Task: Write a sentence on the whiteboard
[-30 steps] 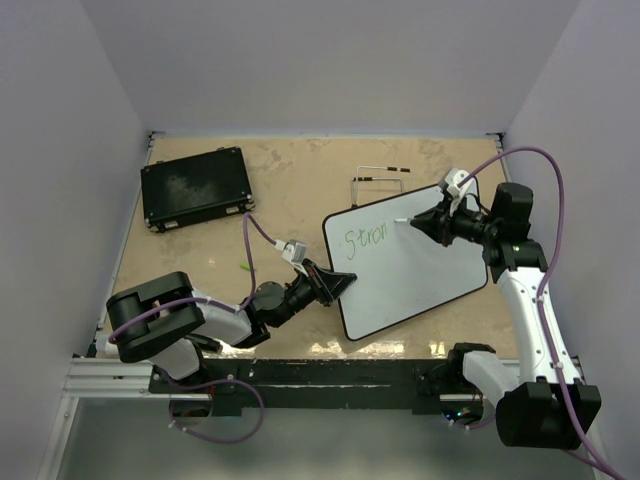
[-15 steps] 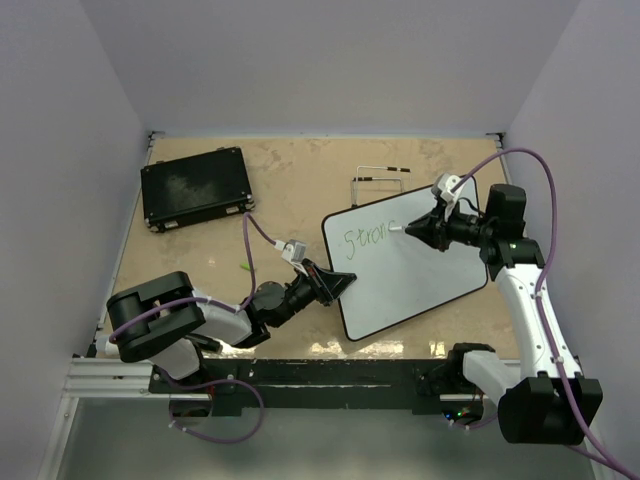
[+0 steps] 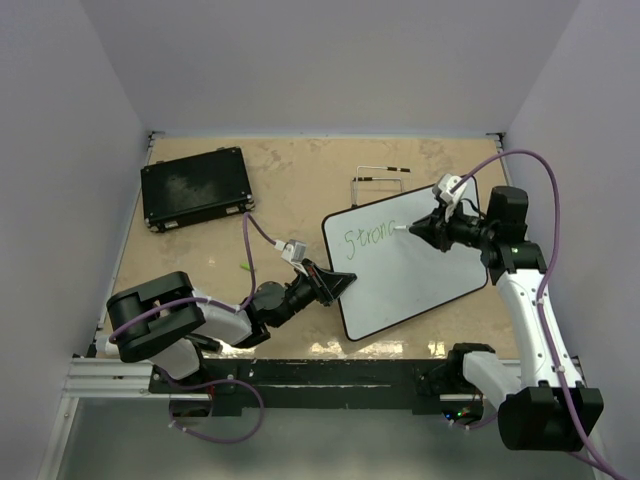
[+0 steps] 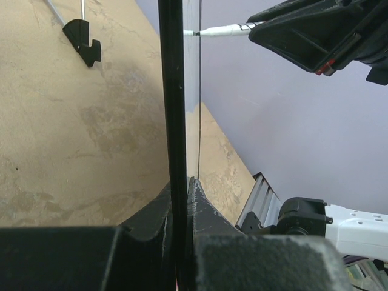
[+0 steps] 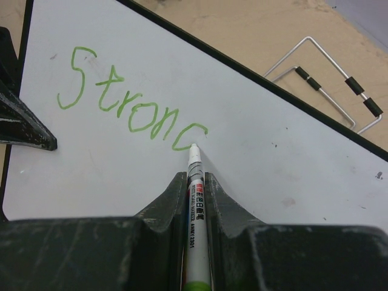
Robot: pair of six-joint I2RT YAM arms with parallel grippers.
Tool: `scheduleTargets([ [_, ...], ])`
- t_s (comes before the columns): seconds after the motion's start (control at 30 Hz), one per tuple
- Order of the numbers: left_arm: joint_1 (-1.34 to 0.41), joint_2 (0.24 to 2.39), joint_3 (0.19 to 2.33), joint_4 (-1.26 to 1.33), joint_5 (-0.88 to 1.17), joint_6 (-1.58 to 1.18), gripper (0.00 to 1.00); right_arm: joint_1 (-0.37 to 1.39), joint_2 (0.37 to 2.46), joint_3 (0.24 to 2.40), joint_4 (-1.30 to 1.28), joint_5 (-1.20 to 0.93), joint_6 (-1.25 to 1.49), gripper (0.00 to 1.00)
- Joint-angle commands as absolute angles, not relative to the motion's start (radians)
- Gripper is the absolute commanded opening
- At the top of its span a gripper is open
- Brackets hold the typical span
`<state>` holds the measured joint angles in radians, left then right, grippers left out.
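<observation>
Green writing (image 5: pixel 134 115) "Stronc" on the whiteboard (image 3: pixel 410 280), set askew right of centre on the counter (image 3: pixel 290 190), marker (image 5: pixel 194 154) tip at its last letter, right claw (image 5: pixel 194 176) clamped on the marker, left claw (image 4: pixel 180 188) clamped on the board's left edge

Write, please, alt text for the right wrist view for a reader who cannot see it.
The right gripper clamps a white marker pen, its tip on the glossy white whiteboard at the end of green handwritten letters reading "Stronc". The black left gripper sits at the board's left edge; a wire stand lies on the tan table.
</observation>
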<state>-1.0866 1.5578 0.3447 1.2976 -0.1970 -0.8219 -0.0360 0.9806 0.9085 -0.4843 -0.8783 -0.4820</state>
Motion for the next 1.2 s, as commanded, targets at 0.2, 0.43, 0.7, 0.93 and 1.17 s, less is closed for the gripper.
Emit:
scheduleTargets([
  [0.2,-1.094,1.568,0.348,1.302,-0.149,-0.701,0.0,-0.034,1.02,0.971,-0.385,-0.839,-0.423,0.0],
  [0.43,-1.094,1.569,0.35,1.302,-0.149,-0.701,0.0,-0.032,1.023,0.963,-0.409,-0.841,-0.451,0.0],
  [0.7,-1.094,1.566,0.347,1.301,-0.15,-0.703,0.0,-0.034,1.015,0.96,-0.596,-0.851,-0.598,0.0],
  [0.93,-1.094,1.566,0.345,1.304,-0.15,-0.703,0.0,-0.034,1.005,0.966,-0.709,-0.867,-0.695,0.0],
  [1.17,-1.094,1.566,0.348,1.305,-0.155,-0.703,0.0,-0.029,1.048,1.0,-0.796,-0.885,-0.758,0.0],
])
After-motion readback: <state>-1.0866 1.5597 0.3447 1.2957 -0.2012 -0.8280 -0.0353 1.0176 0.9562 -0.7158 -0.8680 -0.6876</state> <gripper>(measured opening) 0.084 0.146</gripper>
